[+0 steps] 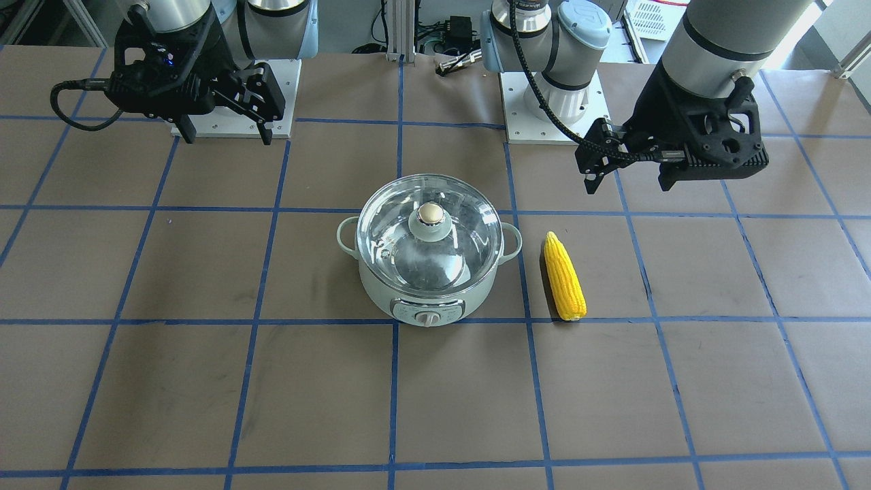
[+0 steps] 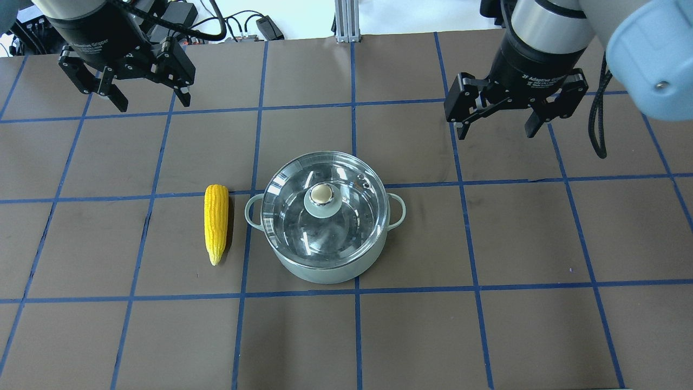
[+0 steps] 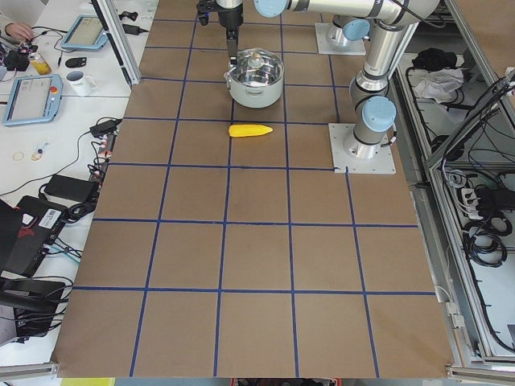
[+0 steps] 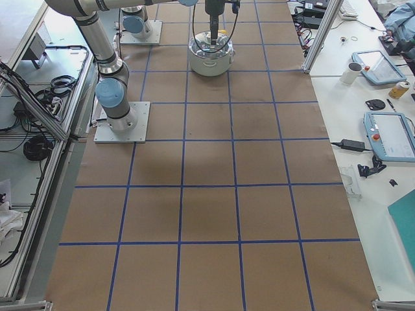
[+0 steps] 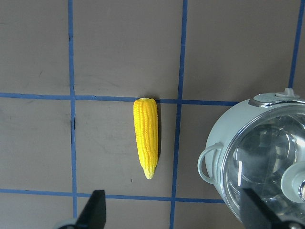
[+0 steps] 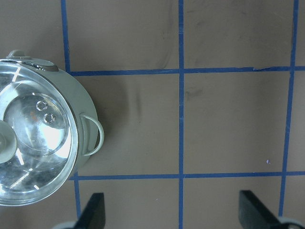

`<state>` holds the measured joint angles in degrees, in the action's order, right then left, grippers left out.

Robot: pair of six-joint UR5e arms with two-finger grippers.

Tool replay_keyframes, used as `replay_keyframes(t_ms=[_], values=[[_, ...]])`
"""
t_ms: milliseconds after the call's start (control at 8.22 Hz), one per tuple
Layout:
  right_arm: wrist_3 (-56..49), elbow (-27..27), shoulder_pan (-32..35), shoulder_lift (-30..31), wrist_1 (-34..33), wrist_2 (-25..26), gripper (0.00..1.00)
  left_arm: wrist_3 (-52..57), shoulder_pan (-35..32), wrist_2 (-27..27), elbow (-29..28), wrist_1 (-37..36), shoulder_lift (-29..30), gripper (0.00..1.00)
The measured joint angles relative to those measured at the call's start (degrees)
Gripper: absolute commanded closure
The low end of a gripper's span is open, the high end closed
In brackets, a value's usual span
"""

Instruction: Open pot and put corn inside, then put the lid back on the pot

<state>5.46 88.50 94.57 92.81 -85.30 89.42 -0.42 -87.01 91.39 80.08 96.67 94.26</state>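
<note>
So the tabletop (image 2: pixel 530 233) under me is a matt brown papery sheet, gridded with smooth blue tape (image 2: pixel 353 108). The pot (image 2: pixel 325 273) has a smooth pale-mint shell with a soft sheen and mirror-shiny steel inside. Its lid (image 2: pixel 292 216) is clear glossy glass with a thin metal rim. The corn (image 2: pixel 215 222) is bumpy, slightly waxy yellow. My left hand (image 2: pixel 152 104) and right hand (image 2: pixel 495 132) look like matt black plastic.

We see the pot (image 4: pixel 211 63) at the far end of the gridded table (image 4: pixel 207 194), with the right gripper (image 4: pixel 212 40) hanging before it.
</note>
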Motion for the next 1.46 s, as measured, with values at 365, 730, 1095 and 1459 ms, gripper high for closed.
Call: replay_keyframes(t_ms=[365,730,1095,1459], values=[[-0.01,0.00,0.00,0.00,-0.02,0.02,0.00,0.69,0.06,-0.06,-0.03,-0.02,0.13,0.00],[-0.01,0.00,0.00,0.06,0.04,0.08,0.00,3.38,1.82,-0.12,1.66,-0.28,0.53,0.00],[-0.01,0.00,0.00,0.01,0.09,-0.05,0.00,8.59,6.81,-0.64,12.18,-11.20,1.66,0.00],[0.02,0.00,0.00,0.02,0.13,-0.32,0.00,10.31,8.24,-4.05,16.36,-15.95,7.32,0.00]])
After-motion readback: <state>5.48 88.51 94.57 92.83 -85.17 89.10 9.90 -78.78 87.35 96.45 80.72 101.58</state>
